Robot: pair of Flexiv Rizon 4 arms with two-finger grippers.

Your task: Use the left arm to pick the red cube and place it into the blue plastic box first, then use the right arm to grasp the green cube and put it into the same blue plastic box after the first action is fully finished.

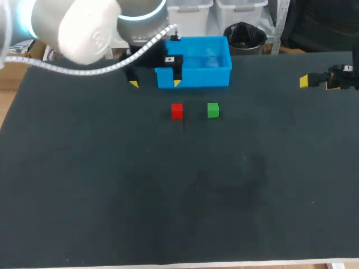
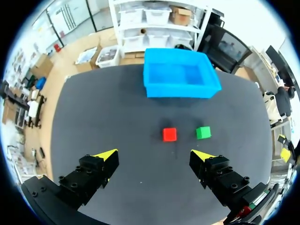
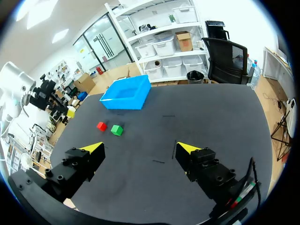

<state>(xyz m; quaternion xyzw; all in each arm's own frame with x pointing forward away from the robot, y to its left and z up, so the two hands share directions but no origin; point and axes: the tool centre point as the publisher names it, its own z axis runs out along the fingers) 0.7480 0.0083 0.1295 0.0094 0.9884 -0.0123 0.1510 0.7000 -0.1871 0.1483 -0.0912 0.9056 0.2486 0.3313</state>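
The red cube (image 1: 176, 111) and the green cube (image 1: 212, 110) sit side by side on the dark table, just in front of the blue plastic box (image 1: 202, 77). My left gripper (image 1: 155, 83) hangs open above the table by the box's front left corner. In the left wrist view the red cube (image 2: 169, 134) lies ahead of the left gripper (image 2: 156, 154), between its spread fingers; the green cube (image 2: 203, 132) is beside it and the blue box (image 2: 180, 90) beyond. My right gripper (image 1: 307, 81) stays at the far right, open (image 3: 140, 148), far from the red cube (image 3: 101, 126), green cube (image 3: 116, 130) and box (image 3: 123, 104).
The dark mat (image 1: 168, 196) covers the whole table, and its pale front edge (image 1: 235, 263) runs along the near side. My left arm's white body (image 1: 90, 28) and its cable cross the back left corner.
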